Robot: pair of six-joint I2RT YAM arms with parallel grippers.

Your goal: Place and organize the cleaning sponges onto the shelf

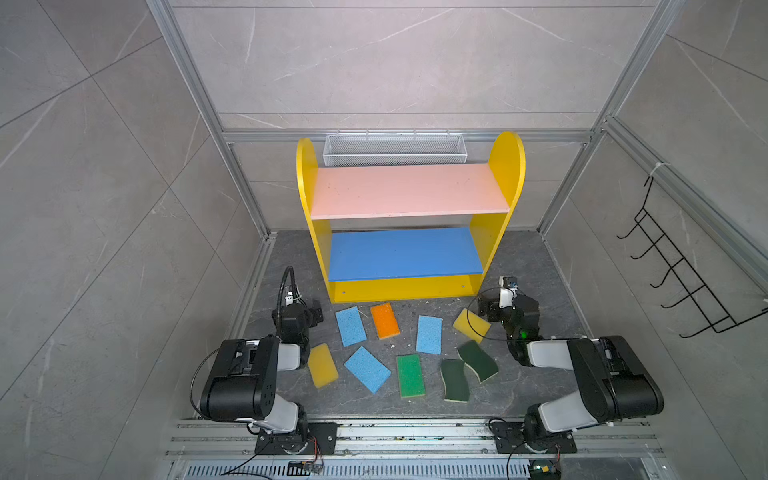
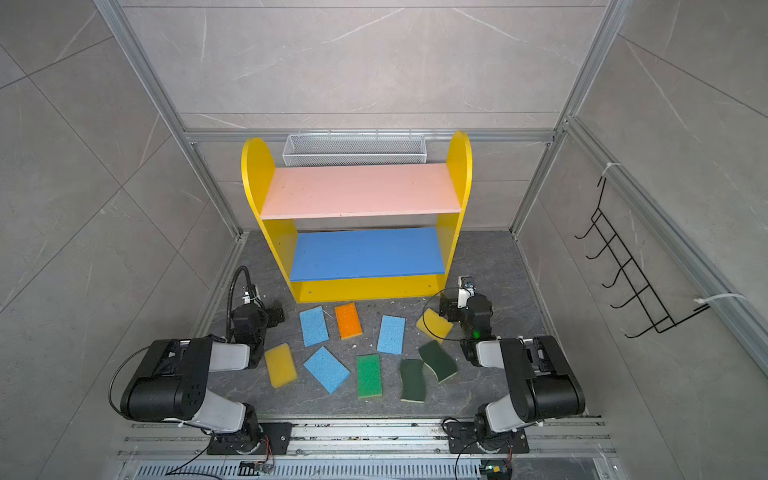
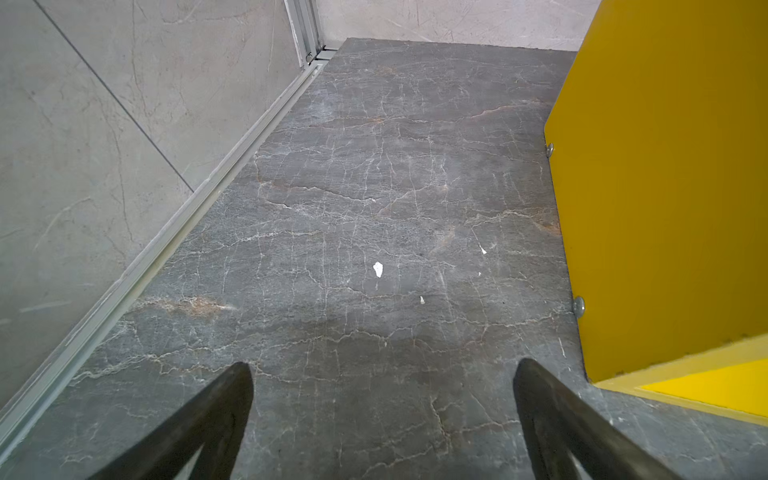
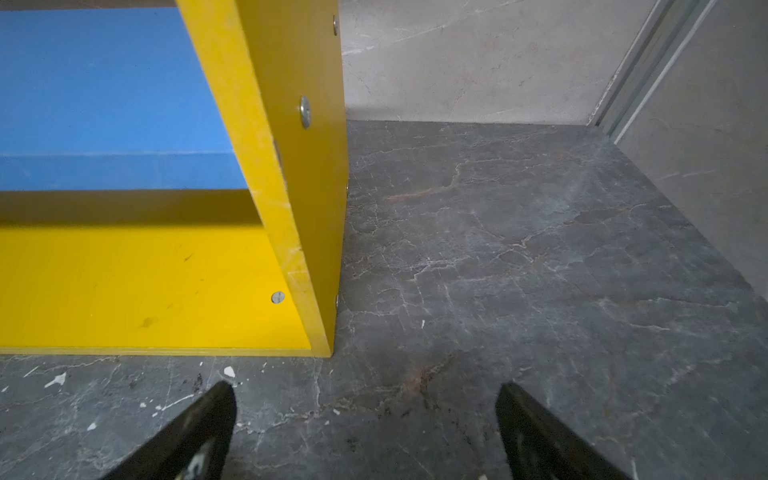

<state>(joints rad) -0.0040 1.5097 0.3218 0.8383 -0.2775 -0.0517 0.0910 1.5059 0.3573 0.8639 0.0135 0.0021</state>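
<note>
left wrist view: left gripper (image 3: 382,363) spread wide, empty; right wrist view: right gripper (image 4: 365,385) likewise, near the shelf (image 4: 299,187).

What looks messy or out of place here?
The sponges lie scattered at all angles on the dark surface in front of the shelf, whose boards are bare. Small white crumbs dot that surface near the shelf's foot. Nothing looks spilled or broken.

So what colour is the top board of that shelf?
Pale pink; the top board of the shelf shows best in a top view.
</note>
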